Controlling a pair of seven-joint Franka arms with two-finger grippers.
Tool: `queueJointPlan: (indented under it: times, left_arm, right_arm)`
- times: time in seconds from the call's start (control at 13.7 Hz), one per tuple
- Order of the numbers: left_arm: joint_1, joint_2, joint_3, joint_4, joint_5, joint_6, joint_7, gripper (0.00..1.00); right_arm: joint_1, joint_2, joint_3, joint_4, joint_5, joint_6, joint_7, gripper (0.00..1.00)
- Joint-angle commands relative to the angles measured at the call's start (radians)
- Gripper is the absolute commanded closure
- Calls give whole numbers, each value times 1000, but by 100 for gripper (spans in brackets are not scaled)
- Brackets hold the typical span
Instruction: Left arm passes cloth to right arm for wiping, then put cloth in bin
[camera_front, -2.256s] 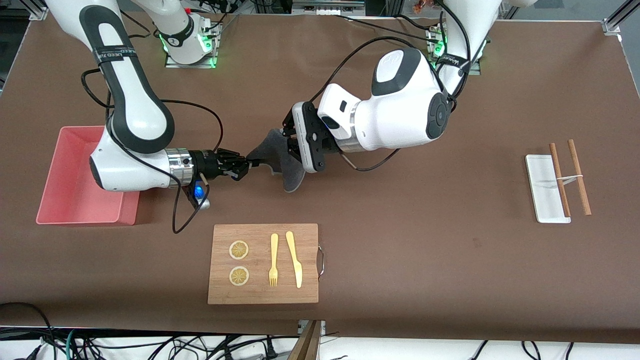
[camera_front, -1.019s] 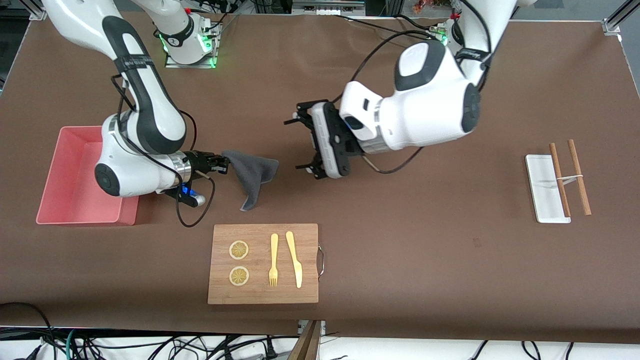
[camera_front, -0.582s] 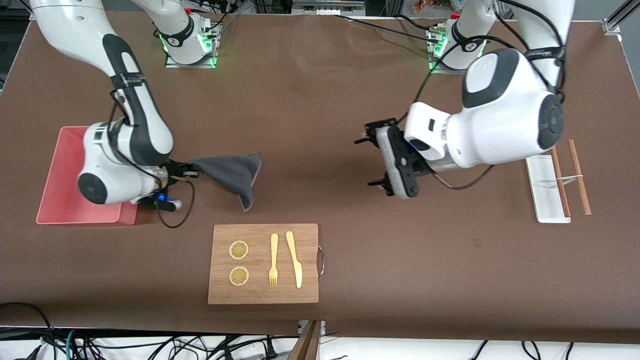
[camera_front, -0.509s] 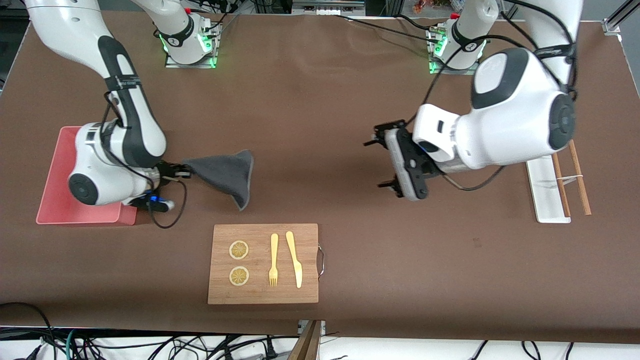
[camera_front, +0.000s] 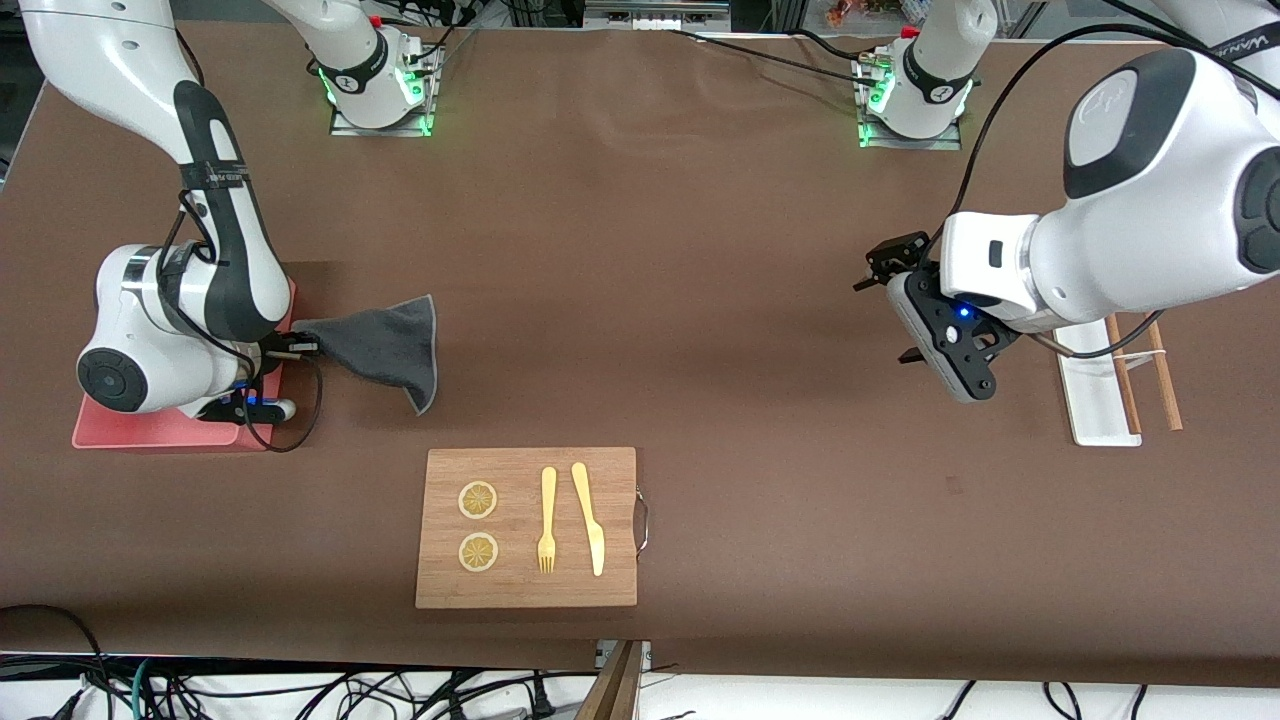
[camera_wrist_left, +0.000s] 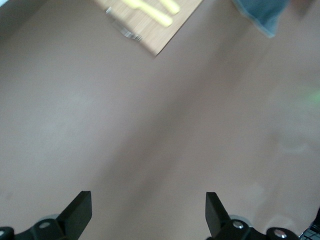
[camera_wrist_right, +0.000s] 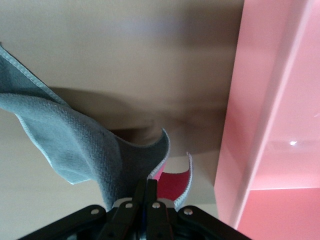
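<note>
The dark-grey cloth (camera_front: 378, 345) hangs by one corner from my right gripper (camera_front: 300, 347), which is shut on it just beside the pink bin (camera_front: 175, 430). The right arm's wrist covers most of the bin. In the right wrist view the cloth (camera_wrist_right: 75, 145) drapes away from the shut right gripper (camera_wrist_right: 151, 187), with the bin's wall (camera_wrist_right: 270, 100) close alongside. My left gripper (camera_front: 888, 318) is open and holds nothing, up over bare table toward the left arm's end. In its wrist view the left gripper (camera_wrist_left: 147, 212) stands wide over brown table, with the cloth (camera_wrist_left: 260, 15) small at the picture's edge.
A wooden cutting board (camera_front: 525, 590) with two lemon slices, a fork and a knife lies nearer the front camera than the cloth. A small white-topped stand with two wooden legs lies under the left arm's wrist.
The right arm has carried the cloth toward the bin, its wrist now over it. The left arm, open, has drawn back toward its own end of the table.
</note>
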Motion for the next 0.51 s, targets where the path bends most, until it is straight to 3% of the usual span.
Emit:
queueJointPlan:
  times: [0.0,0.22,0.44]
  left_arm:
    - [-29,-48,-9,-13,140,-52,-126,0]
    - [-57,-83,-5,-20,273,-60,-129,0]
    - [59,-86,-3,-43,259,-51,-130,0]
  right_arm:
    - [21,11,57,29,-25,15,89,100]
    - [35,20,158,29,-17,81,325,100]
    - [52,34,217,29,46,153,463,100]
